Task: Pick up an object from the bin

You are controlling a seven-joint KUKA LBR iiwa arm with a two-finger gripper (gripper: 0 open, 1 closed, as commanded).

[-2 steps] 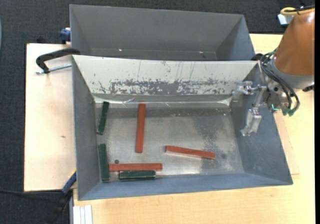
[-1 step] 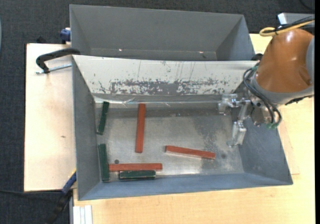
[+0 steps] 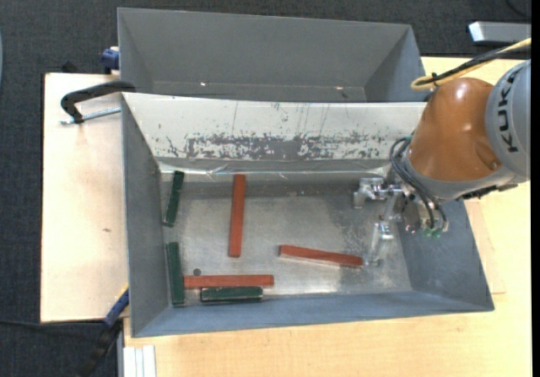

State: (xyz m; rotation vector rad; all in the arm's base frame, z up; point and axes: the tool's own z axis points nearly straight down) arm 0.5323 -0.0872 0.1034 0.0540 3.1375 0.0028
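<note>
My gripper hangs low in the right part of the bin, under the orange wrist cover. Its tip is just past the right end of a flat red stick that lies slightly slanted on the bin floor. I cannot make out whether it touches that stick, and I see nothing held in it. Another red stick lies front to back further left, in the middle of the floor.
Along the front wall lie a red stick and a dark green stick side by side. Two more green sticks rest against the left wall. The arm comes in over the right rim.
</note>
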